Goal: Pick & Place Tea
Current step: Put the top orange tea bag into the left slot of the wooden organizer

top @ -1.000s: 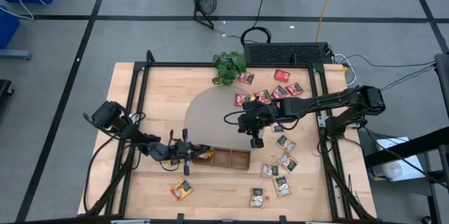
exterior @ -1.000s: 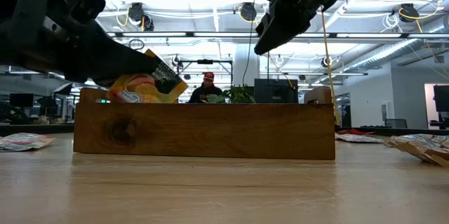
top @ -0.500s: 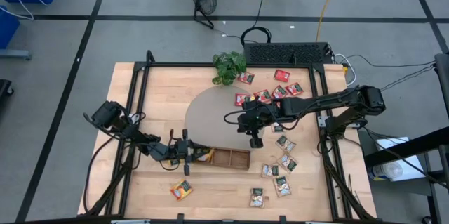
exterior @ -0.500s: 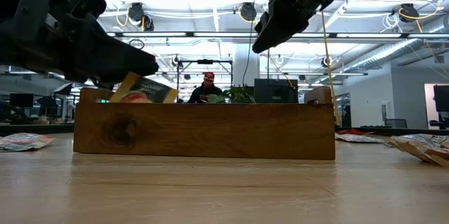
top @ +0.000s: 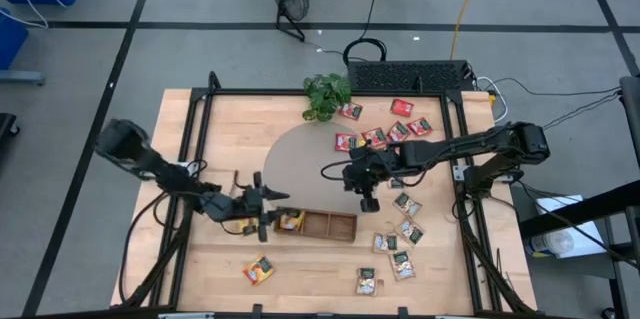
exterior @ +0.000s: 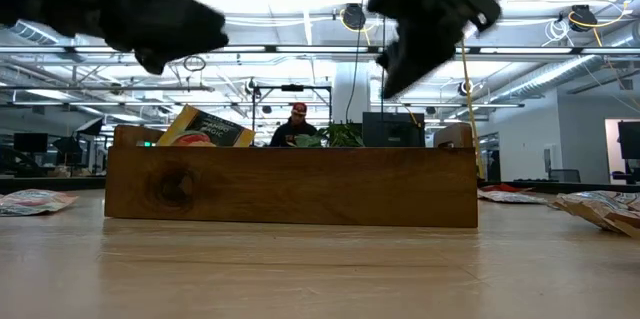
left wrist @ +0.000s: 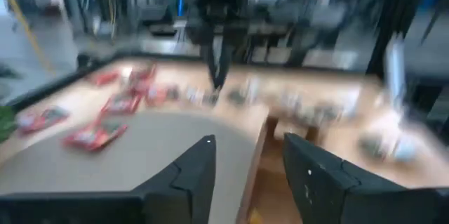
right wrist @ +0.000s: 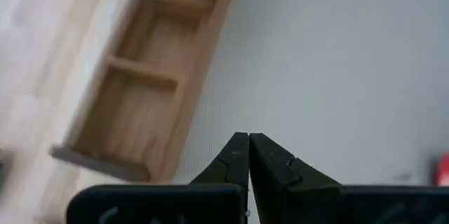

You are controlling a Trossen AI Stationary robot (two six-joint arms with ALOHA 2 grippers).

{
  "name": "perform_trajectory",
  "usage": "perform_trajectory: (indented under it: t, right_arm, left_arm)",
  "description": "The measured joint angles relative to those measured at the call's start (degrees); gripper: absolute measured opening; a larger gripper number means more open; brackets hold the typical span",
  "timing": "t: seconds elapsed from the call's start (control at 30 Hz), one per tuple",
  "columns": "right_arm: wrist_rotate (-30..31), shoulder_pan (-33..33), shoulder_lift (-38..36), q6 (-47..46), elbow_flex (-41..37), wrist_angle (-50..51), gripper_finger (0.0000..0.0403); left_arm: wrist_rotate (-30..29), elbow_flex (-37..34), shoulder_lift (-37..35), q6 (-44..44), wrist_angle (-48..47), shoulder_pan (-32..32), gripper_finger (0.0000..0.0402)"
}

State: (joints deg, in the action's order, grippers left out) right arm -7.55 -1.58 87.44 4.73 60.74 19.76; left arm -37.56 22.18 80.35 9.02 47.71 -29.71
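A wooden tray (top: 320, 226) stands near the table's middle. An orange-yellow tea packet (top: 290, 221) sits in its left end compartment and leans with its top edge above the wall (exterior: 205, 129). My left gripper (top: 267, 209) hovers open above that end of the tray, with nothing between its fingers (left wrist: 249, 175). My right gripper (top: 366, 199) hangs shut and empty over the grey mat (right wrist: 248, 155), right of the tray. Red tea packets (top: 375, 137) and pale ones (top: 402, 231) lie on the table's right half. One more orange-yellow packet (top: 259, 270) lies near the front edge.
A leafy potted plant (top: 326, 94) stands at the table's far edge. A round grey mat (top: 300, 159) covers the middle, behind the tray. A black frame (top: 200, 159) runs along the table's sides. The tray's middle and right compartments (right wrist: 140, 90) hold nothing.
My left gripper has opened and let go of the orange-yellow packet, which has dropped into the tray's left compartment and leans there. The gripper has then risen clear of the tray.
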Motion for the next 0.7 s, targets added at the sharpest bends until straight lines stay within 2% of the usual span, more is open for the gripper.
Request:
perform_trajectory:
  t: [0.13,0.2,0.27,0.37,0.53,0.7]
  right_arm:
    - [0.05,0.0,-1.67,-1.94,-7.26,-8.17,0.0]
    - [0.22,0.19,-3.47,-2.99,-11.3,-11.64,0.0]
    - [0.31,0.5,-5.19,-4.22,-15.15,-17.39,0.0]
    - [0.32,0.77,-9.22,-5.2,-20.91,-24.6,0.0]
    - [0.45,0.79,-16.02,-5.59,-28.58,-36.16,0.0]
    - [0.31,0.74,-22.32,-4.69,-32.94,-42.83,0.0]
  left_arm:
    - [2.86,12.71,-3.28,5.88,-40.02,1.11,0.0122]
    - [6.08,19.9,-2.78,6.31,-53.57,1.42,0.0092]
    - [9.96,26.25,-2.03,5.11,-62.58,1.44,0.0055]
    - [15.33,33.82,-1.06,3.58,-70.59,1.25,0.0009]
    - [17.68,40.29,3.83,5.11,-80.84,3.88,0.0004]
    - [26.28,43.25,12.1,5.1,-82.28,7.24,0.0002]
